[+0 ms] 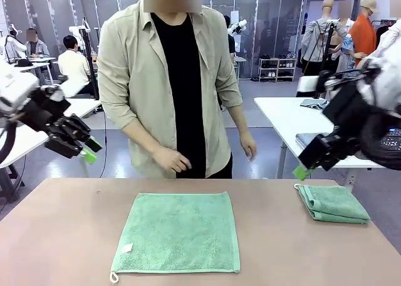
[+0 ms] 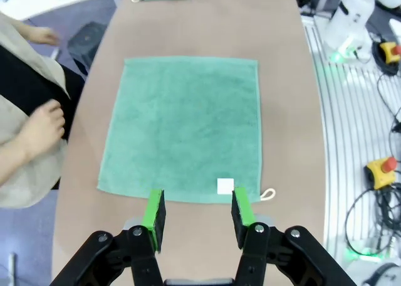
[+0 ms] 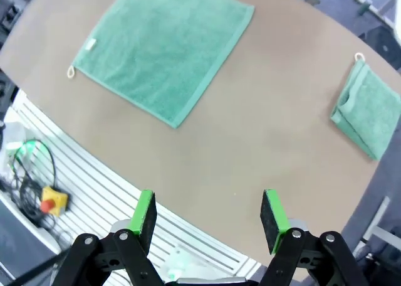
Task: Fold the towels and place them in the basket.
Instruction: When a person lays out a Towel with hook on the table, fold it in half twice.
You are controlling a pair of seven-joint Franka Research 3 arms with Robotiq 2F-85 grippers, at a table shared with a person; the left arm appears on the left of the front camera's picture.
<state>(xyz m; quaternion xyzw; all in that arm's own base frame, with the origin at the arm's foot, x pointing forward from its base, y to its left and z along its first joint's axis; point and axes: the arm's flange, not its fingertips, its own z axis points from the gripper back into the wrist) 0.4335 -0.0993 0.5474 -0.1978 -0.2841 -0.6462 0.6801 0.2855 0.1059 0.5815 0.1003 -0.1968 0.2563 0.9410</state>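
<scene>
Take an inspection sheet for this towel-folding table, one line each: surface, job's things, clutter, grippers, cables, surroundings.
Surface: brown table, bare apart from the towels.
Job's things: spread towel lying flat mid-table, loop at its near left corner; folded towel near the right edge.
Clutter: nothing seen.
Grippers: left gripper and right gripper both raised off the table, fingers open, empty.
Cables: black cables and a yellow stop button on the slatted platform on the robot's side.
Surroundings: person in a beige shirt stands at the far side, hands off the table.

Bright, even indoor light; wrist-view edges bow outward.
</scene>
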